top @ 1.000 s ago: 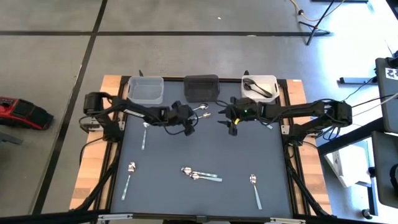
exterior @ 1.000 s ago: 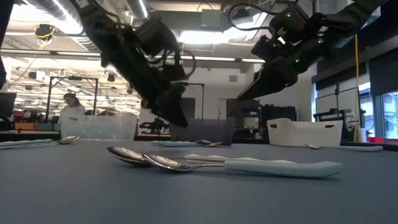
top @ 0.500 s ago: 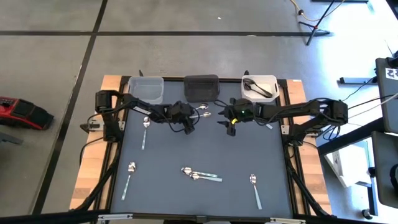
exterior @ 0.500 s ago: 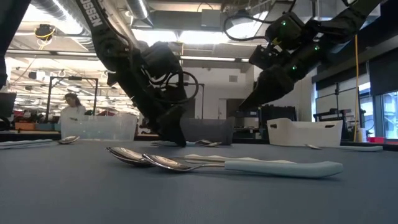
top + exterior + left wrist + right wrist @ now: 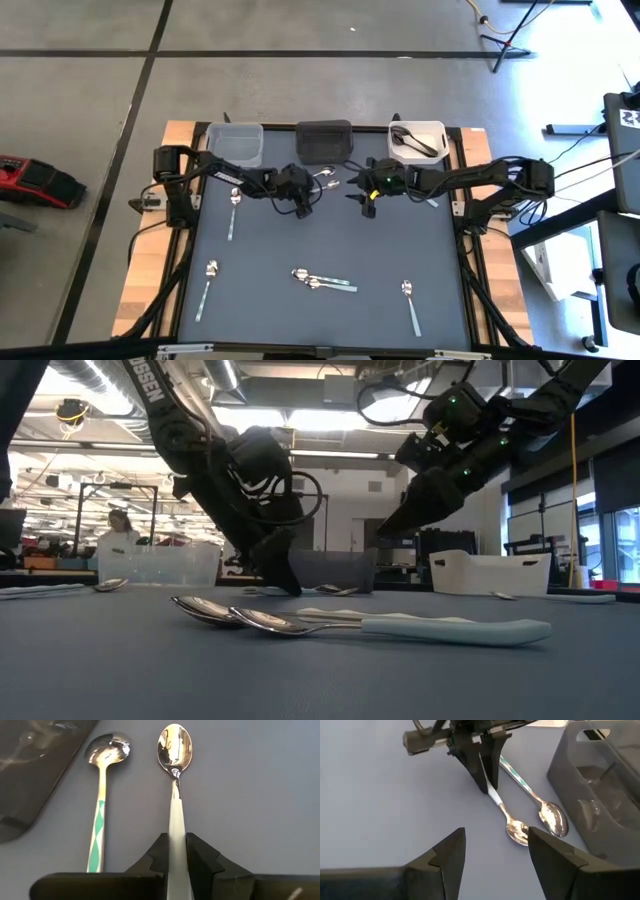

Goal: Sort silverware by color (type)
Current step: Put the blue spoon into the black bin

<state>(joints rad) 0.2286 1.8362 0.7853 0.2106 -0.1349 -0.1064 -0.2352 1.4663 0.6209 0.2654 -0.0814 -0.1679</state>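
Note:
My left gripper (image 5: 303, 205) is down at the table in front of the black bin (image 5: 324, 128), shut on a white-handled silver spoon (image 5: 175, 742). A second silver spoon with a green-and-white handle (image 5: 99, 827) lies flat beside it. My right gripper (image 5: 365, 207) hovers open and empty just right of them, above the table (image 5: 495, 850). Both spoons also show in the right wrist view (image 5: 517, 832) (image 5: 554, 817). Dark spoons (image 5: 415, 142) lie in the white bin (image 5: 392, 128). My left gripper pinches the spoon's white handle (image 5: 176, 827) between its two fingers, well back from the bowl. The fingers (image 5: 479, 775) slant down from above, in line with the handle. The spoon's bowl (image 5: 517, 832) rests on the table.
A clear bin (image 5: 214, 146) stands at the far left. More spoons lie on the table at the left (image 5: 232, 205), near left (image 5: 208, 280), near middle (image 5: 315, 280), near right (image 5: 410, 300) and by the right arm (image 5: 432, 201). A person (image 5: 115, 530) is in the room behind.
My left gripper has come down from above the table to the white-handled spoon in front of the black bin. My right gripper has drifted a little toward the table's left, staying above the table and open.

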